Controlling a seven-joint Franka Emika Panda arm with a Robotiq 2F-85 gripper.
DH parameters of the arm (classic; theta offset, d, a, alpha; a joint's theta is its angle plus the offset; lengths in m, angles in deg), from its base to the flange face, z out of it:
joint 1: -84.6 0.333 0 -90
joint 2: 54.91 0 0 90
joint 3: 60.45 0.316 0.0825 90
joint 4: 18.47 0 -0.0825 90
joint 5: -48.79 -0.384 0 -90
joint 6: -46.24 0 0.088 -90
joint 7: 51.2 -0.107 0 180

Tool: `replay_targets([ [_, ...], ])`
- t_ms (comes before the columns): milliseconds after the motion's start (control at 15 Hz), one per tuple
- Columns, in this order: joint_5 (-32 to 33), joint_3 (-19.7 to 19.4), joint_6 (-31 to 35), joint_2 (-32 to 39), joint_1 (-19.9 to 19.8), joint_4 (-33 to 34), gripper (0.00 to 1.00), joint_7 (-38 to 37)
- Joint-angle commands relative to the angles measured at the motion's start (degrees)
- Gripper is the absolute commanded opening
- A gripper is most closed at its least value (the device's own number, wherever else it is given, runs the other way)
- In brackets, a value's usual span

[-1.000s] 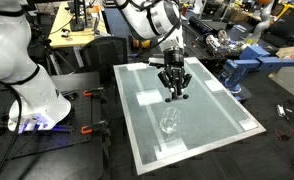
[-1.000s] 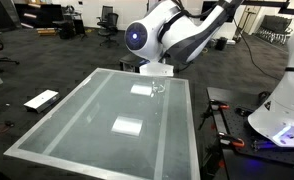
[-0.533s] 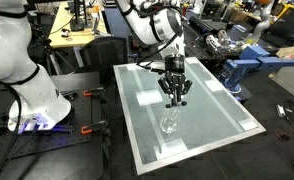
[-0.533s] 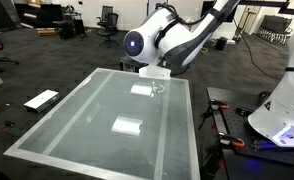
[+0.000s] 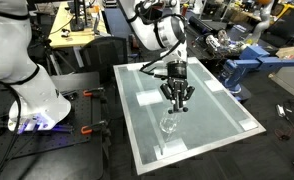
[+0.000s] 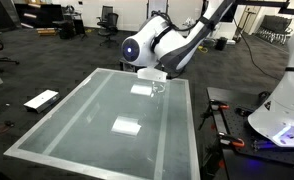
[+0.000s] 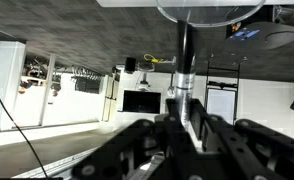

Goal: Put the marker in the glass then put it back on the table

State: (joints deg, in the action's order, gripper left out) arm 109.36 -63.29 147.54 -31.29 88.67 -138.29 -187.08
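We've got the hand clamped on the marker, above the glass. Risk: an off-centre tip clips the rim, tipping the glass on the surface.

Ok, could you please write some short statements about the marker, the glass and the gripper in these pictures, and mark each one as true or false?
1. The gripper holds the marker. True.
2. The marker lies flat on the table. False: it is held upright between the fingers, pointing at the glass.
3. The glass stands upright on the table. True.
4. The gripper hangs over the floor beside the table. False: it is over the table, directly above the glass.
5. A white tape patch is on the table top. True.
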Motion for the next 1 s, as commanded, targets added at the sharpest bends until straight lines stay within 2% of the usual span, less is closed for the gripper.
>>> replay_targets([
  [0,1.10,0.07,-1.95,2.82,-0.25,2.72,0.05,-2.33],
  [800,0.56,0.11,-1.39,7.03,-0.21,5.24,0.05,-1.77],
  [867,0.44,0.16,-1.21,7.00,-0.22,5.14,0.44,-1.92],
  [933,0.44,0.15,-1.28,7.07,-0.21,5.16,0.44,-1.85],
])
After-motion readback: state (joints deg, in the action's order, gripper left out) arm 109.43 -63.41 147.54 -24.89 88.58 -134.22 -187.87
